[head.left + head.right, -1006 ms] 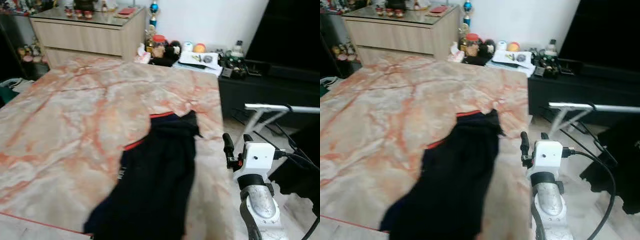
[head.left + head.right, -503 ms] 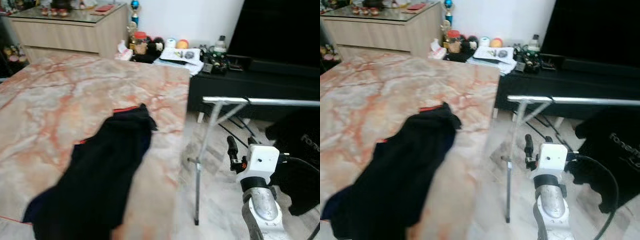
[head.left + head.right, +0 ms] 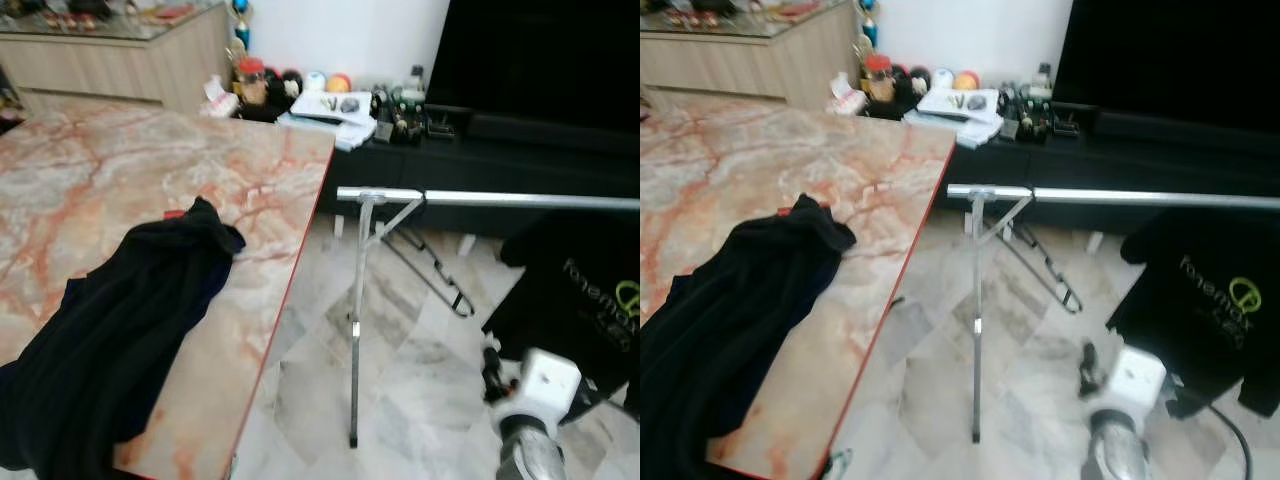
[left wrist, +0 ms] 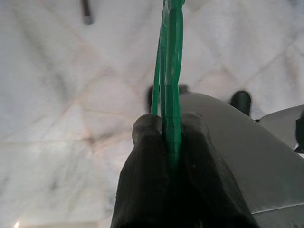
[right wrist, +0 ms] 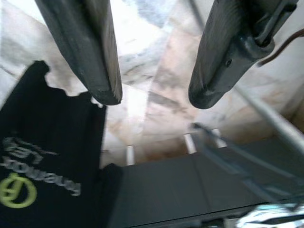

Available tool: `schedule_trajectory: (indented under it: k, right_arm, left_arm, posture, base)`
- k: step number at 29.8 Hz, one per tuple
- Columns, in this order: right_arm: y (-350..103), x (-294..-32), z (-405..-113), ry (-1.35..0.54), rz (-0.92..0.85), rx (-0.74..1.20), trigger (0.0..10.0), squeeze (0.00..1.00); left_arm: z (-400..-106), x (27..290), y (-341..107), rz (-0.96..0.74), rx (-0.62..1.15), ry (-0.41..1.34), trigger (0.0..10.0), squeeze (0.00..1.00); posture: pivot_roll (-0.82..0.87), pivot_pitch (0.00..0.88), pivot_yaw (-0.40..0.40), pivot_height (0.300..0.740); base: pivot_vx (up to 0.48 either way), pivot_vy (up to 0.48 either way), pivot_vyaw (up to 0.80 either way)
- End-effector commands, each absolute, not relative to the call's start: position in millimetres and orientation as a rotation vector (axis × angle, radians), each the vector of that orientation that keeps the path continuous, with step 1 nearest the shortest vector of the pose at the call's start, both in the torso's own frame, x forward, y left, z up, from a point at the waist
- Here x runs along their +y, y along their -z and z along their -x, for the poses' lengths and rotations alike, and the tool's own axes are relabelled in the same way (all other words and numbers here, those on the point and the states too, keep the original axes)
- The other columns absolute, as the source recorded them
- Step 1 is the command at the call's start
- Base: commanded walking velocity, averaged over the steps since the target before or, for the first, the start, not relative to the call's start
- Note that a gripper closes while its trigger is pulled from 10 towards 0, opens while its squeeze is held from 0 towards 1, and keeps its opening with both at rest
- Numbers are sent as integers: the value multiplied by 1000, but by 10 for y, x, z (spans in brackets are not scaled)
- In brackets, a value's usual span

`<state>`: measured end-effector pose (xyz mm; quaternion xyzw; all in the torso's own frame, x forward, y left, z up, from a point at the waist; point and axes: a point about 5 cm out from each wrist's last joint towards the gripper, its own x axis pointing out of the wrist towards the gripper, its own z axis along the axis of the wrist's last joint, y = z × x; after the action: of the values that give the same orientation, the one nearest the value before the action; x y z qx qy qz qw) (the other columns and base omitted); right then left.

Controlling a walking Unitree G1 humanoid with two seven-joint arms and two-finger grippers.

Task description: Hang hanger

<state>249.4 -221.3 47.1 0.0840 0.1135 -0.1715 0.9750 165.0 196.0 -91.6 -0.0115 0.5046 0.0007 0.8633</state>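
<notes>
The view has swung off the marble table (image 3: 120, 160) toward the clothes rail (image 3: 500, 198), so hanging seems near: the left gripper (image 4: 166, 126) pinches the green hanger (image 4: 170, 57), the right gripper (image 5: 154, 57) hangs spread and empty

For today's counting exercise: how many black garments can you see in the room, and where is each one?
2. One black garment lies crumpled on the marble table. A second, a black shirt with printed lettering, hangs from the metal rail on the right. More may lie beyond the picture's edge.
</notes>
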Motion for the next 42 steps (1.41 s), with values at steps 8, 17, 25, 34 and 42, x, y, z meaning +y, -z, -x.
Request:
schedule_trajectory:
  k: [8, 17, 25, 34, 42]
  right_arm:
    - [-90, -2161, -2420, 341, -211, 365, 10000, 0]
    - [513, -2302, -2047, 464, -312, 643, 10000, 0]
    - [664, -2304, -1891, 482, -297, 737, 10000, 0]
    - [602, -2231, -2070, 432, -312, 685, 10000, 0]
    - [481, -2211, -2250, 341, -250, 605, 10000, 0]
  left_arm:
    - [-1573, 2044, 936, 1, 1087, -10, 10000, 0]
    - [-1601, 2054, 923, -10, 1078, -16, 10000, 0]
    - [-1626, 2056, 911, -13, 1055, -22, 10000, 0]
    - [-1665, 2049, 888, -37, 1015, 3, 10000, 0]
    - [-1700, 2051, 861, -100, 964, 40, 10000, 0]
  posture:
    - [-19, 56, -11, 740]
    - [-24, 80, -2, 740]
    - [-25, 88, 7, 740]
    - [-20, 84, 5, 740]
    - [-27, 78, 7, 740]
  base:
    - [0, -332, 0]
    - [0, -332, 0]
    - [0, -332, -97]
    - [0, -330, -747]
    - [0, 0, -326]
